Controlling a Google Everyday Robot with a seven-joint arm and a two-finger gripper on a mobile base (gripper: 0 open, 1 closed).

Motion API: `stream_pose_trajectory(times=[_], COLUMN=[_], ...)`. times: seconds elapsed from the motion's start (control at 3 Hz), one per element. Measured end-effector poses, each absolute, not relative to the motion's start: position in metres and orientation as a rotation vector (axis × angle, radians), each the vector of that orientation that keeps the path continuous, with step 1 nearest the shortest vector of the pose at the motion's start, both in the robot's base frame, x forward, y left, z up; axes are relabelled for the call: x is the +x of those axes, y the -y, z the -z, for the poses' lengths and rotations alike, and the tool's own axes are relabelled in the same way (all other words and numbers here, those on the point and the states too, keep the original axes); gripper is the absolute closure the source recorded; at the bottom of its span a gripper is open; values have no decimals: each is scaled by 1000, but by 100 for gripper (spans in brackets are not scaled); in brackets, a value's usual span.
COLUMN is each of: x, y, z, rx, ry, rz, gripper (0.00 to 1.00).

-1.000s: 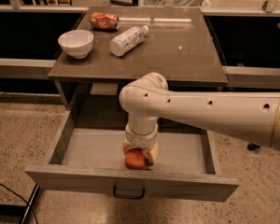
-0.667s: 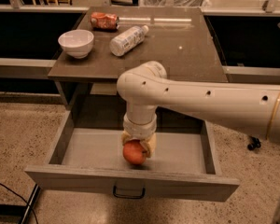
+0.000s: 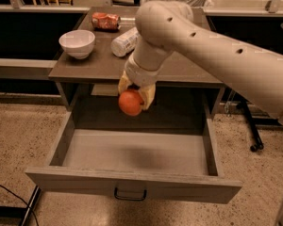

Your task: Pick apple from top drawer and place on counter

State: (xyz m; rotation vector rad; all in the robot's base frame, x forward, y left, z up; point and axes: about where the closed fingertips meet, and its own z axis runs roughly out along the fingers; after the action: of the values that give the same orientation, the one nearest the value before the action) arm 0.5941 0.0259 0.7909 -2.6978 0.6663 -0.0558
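Observation:
The apple [image 3: 130, 102], round and red-orange, is held between the yellowish fingers of my gripper [image 3: 136, 96]. The gripper hangs from my large white arm and holds the apple in the air, above the back of the top drawer [image 3: 132, 155] and just in front of the counter's front edge. The drawer is pulled wide open, its flat grey bottom bare, with a dark handle [image 3: 130, 195] on its front. The counter [image 3: 95, 66] is the brown-grey tabletop behind the gripper.
On the counter stand a white bowl [image 3: 77, 43] at the left, a white bottle lying on its side [image 3: 124, 41] and a crushed red-orange can [image 3: 106, 20] at the back. A black cable runs on the speckled floor at lower left.
My gripper has lifted the apple up out of the drawer bottom to about counter-edge height. The arm has risen and now covers part of the counter.

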Motion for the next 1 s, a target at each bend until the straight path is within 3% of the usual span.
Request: stream_pose_trajectory(times=[0.67,1.0], x=[606,626], y=[-30,-18], z=[-807,-832], rx=[-2681,-2706], ry=[-646,-585], rz=[109,333], gripper=[100,100])
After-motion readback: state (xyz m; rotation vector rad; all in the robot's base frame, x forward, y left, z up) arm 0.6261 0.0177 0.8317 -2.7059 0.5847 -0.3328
